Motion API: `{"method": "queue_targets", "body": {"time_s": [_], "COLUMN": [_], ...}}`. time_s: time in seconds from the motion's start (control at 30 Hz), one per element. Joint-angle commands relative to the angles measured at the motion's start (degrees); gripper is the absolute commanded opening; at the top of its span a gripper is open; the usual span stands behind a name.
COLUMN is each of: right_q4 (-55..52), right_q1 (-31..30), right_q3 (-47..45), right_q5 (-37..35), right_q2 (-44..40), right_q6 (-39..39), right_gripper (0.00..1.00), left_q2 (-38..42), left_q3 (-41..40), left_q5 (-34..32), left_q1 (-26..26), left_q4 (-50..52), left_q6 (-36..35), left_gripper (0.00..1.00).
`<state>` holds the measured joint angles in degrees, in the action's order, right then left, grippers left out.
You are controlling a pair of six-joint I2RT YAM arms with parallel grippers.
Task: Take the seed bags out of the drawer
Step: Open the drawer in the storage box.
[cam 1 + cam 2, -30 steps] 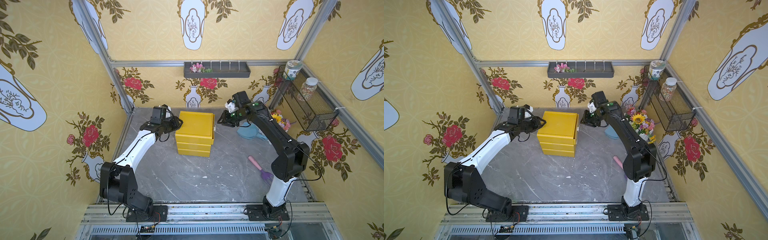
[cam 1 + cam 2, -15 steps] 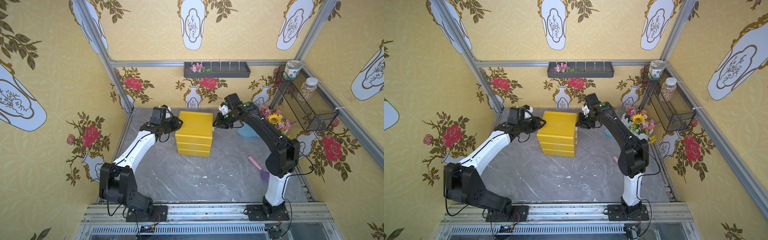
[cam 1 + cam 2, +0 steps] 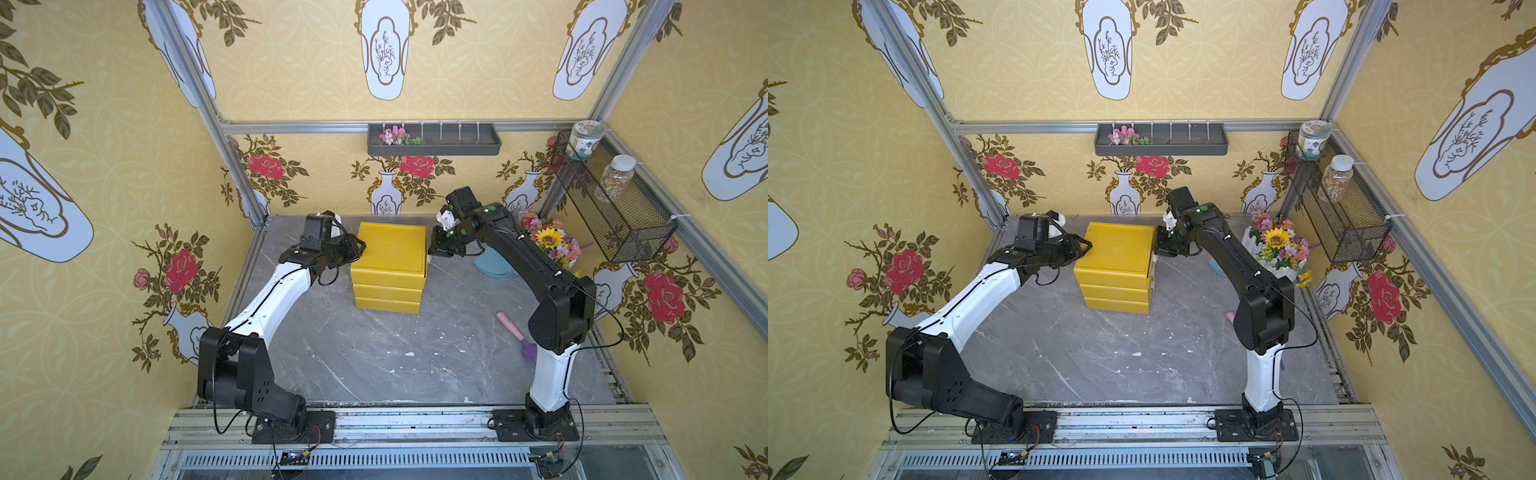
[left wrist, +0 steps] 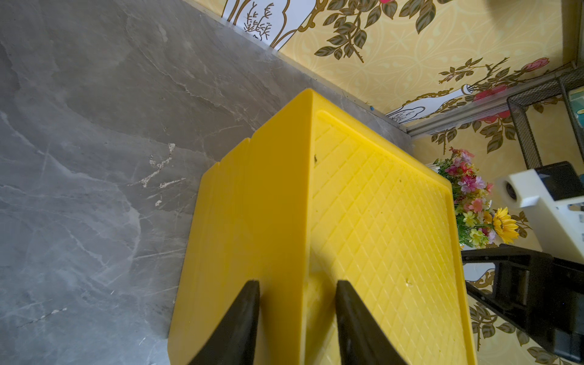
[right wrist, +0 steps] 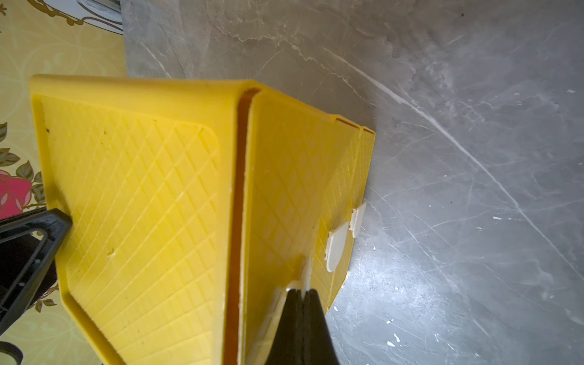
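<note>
- A yellow chest [image 3: 390,249] of three stacked drawers stands on the grey tabletop [image 3: 374,353], close to the rear edge and about midway between the left and right edges; its drawer fronts face the right edge
- The drawer [image 5: 284,189], topmost of the three, sits in the chest, ajar by a narrow dark slit under the chest's top panel; its inside is hidden, so the seed bags cannot be seen
- The right fingers [image 5: 294,319] are pressed together on this drawer's white pull tab [image 5: 304,275], whose thin edge shows between the tips
- The two lower tabs [image 5: 337,246] stand free just beyond
- The left fingers [image 4: 240,319] are a little apart and clamp the chest's upper left edge: one lies on the side wall, the other on the ribbed top panel
- In both top views the two arms meet the chest from opposite sides
- A bunch of flowers [image 3: 548,241] stands near the rear right corner, and a pink-handled tool [image 3: 515,334] lies near the right edge
</note>
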<state>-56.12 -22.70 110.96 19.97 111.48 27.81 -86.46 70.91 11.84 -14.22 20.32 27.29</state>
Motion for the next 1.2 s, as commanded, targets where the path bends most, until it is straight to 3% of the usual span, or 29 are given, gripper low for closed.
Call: {"method": "queue_targets", "body": {"time_s": [0.0,0.57,1.07,1.17], "right_q4": [-2.0,-6.0,-5.4,-5.1], "right_q1": [0.7,10.5,12.0,11.9], "right_q3": [0.7,-4.2,-5.0,-5.0], "right_q5": [-1.5,-2.6,-3.4,-3.3], "right_q2": [-0.7,-7.1,-6.9,-6.6], "right_q6": [-2.3,-7.9,-7.9,-7.8], "right_gripper": [0.00,0.00,0.00,0.11], "left_q2": [-0.5,-1.1,-0.7,-0.7], "left_q3": [-0.8,-0.7,-1.3,-1.3], "left_q5": [-1.3,-1.6,-1.6,-1.5], "left_q1": [0.0,-0.1,0.0,0.0], "left_q4": [6.4,5.8,5.7,5.7], "left_q6": [-0.2,0.1,0.4,0.3], "left_gripper": [0.44,0.44,0.44,0.44]}}
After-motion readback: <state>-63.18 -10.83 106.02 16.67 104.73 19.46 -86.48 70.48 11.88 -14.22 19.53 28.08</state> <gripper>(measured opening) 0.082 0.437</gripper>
